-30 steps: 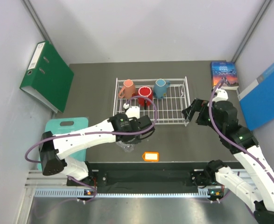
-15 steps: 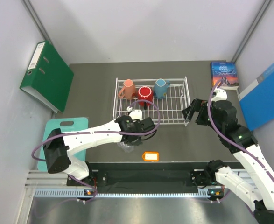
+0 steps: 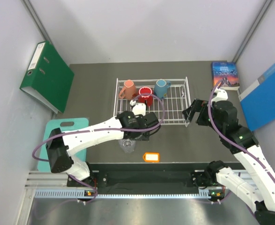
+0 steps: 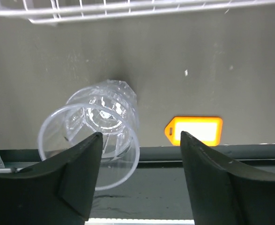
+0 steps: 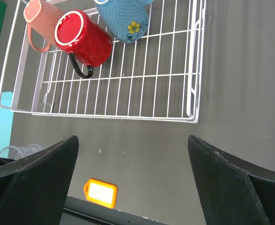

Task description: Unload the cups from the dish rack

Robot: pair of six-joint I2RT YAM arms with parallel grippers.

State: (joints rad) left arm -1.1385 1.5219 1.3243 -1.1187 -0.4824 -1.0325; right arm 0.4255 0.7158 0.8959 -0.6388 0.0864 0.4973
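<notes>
Clear glass tumbler (image 4: 102,122), rim partly behind left fingers (image 4: 76,180)

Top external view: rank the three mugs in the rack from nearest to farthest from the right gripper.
From the right gripper:
1. light blue mug, at the right end of the row in the dish rack
2. red mug, in the middle of the row
3. salmon-pink mug, at the left end of the row
</notes>
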